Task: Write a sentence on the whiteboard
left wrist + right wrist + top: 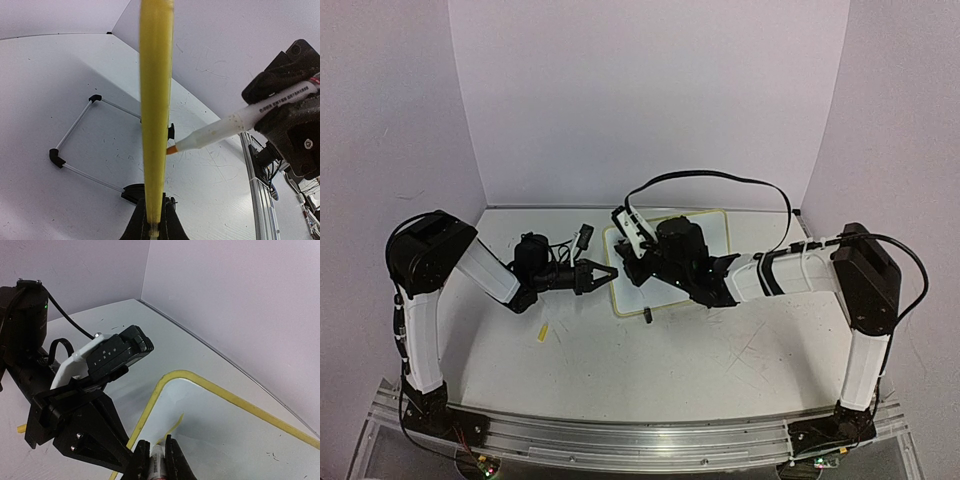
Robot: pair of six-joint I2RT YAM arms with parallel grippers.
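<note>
Nearest, on the white table [720,350], a small yellow piece [543,332] lies near the whiteboard's near-left corner, apart from it. What it is cannot be told.

A small black clip foot [647,316] sits at the whiteboard's near edge.

The small white rectangular whiteboard with rounded corners and a pale yellow rim [705,235] sits mid-table between the two arms. In the left wrist view it is seen edge-on with table showing on both sides of it, so it seems raised off the table; how steeply it is tilted cannot be told.

The left gripper [603,272] reaches the whiteboard's left edge, and its fingers [141,226] are clamped narrowly on the yellow rim.

The right gripper [156,452] hangs over the whiteboard's left part, its fingers pinched tightly on a white-barrelled marker with an orange tip [225,125]. The tip meets the whiteboard's face just beside the held rim and seems to touch it.

Beyond the whiteboard's other face, a thin wire frame with black corners [56,158] lies on the table.
</note>
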